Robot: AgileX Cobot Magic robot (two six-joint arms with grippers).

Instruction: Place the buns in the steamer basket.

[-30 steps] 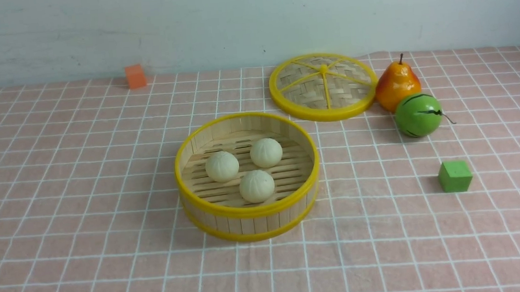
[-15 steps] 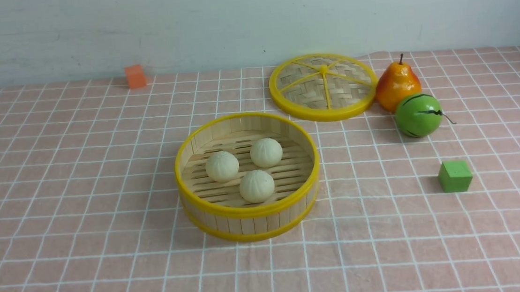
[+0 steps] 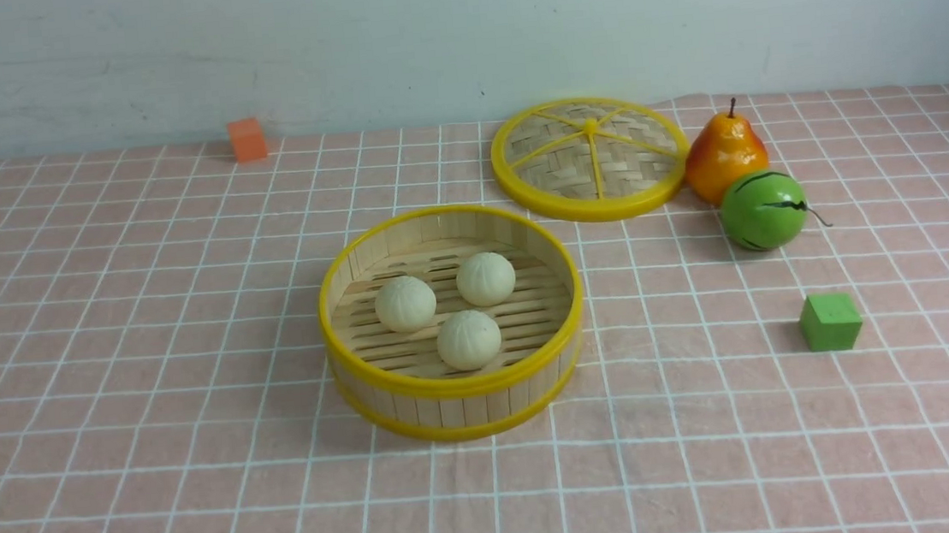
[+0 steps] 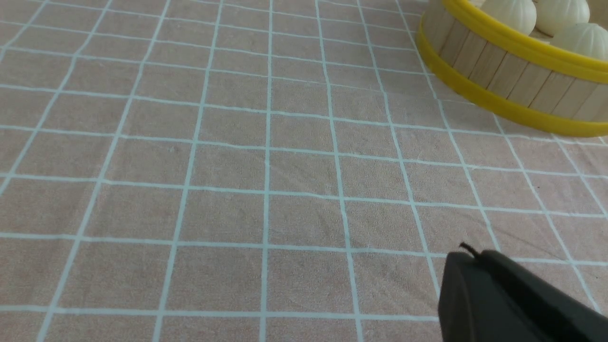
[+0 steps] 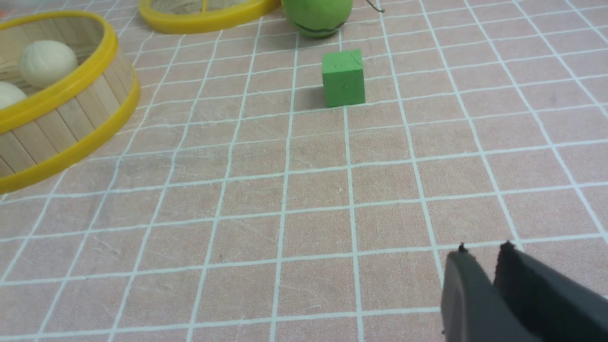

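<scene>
Three cream-white buns (image 3: 405, 303) (image 3: 486, 278) (image 3: 469, 339) lie on the slatted floor of the steamer basket (image 3: 457, 386) in the middle of the checked cloth. Neither arm shows in the front view. In the left wrist view my left gripper (image 4: 472, 254) is shut and empty, low over bare cloth, well clear of the basket (image 4: 503, 61). In the right wrist view my right gripper (image 5: 484, 249) stands open by a narrow gap with nothing between its fingers, over the cloth on the near side of the green cube (image 5: 343, 78), the basket (image 5: 61, 118) off to one side.
The flat woven lid (image 3: 591, 157) lies behind the basket to the right. A pear (image 3: 722, 155) and a green striped melon (image 3: 763, 210) stand beside the lid. An orange cube (image 3: 247, 139) sits at the far left by the wall.
</scene>
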